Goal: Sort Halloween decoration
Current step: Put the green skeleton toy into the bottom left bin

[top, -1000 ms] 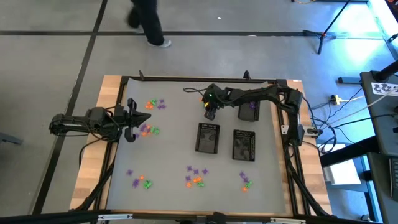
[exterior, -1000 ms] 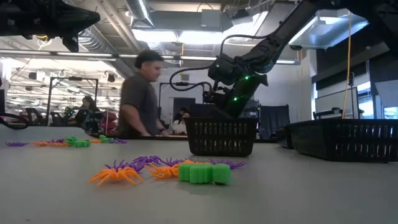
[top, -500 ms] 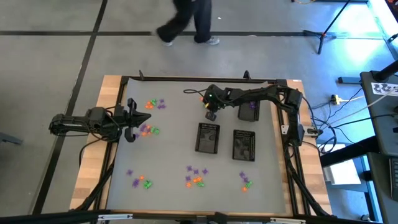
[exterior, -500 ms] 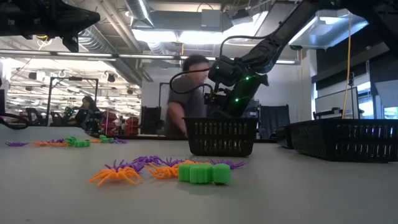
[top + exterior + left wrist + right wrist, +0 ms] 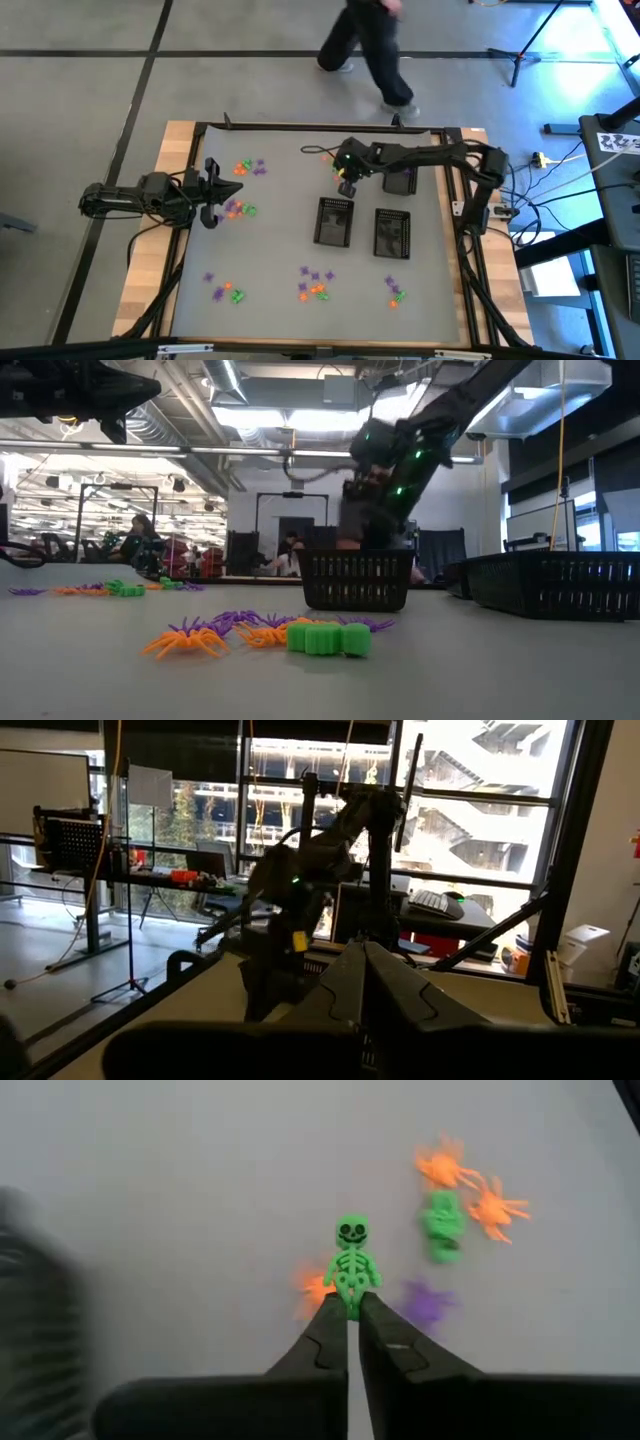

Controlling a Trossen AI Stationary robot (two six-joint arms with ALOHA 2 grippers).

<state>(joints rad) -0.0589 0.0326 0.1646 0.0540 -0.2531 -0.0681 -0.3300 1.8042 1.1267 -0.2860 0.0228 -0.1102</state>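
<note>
Here we have the right gripper [image 5: 352, 1312] pinched nearly closed on the legs of a green skeleton [image 5: 350, 1260], which hangs from the fingertips above the grey table [image 5: 280, 240]. In the high view that gripper [image 5: 347, 186] sits just beyond the far end of the middle basket [image 5: 334, 221], the landmark we use for everything else.

Beside the middle basket stands a second basket [image 5: 392, 233]. Beyond that one, under the right arm, lies a third basket [image 5: 402, 178] with what looks like purple inside.

The rest of the Halloween decoration lies loose on the table. One cluster of orange, green and purple trinkets [image 5: 240, 207] sits well apart from the middle basket, on the left arm's side, next to the left gripper [image 5: 211, 190]. That arm waits there. Its fingers look pressed together in the left wrist view, with nothing between them. Another cluster [image 5: 316, 283] lies on the near side of the middle basket.

We judge the step in hand to be the carry: a piece has been picked and needs a bin. The next move calls for bringing the skeleton over the mouth of whichever basket takes green, then opening the fingers so it drops in. We cannot tell which basket that is. The grip is only on the legs, so a quick swing could shake it loose.
</note>
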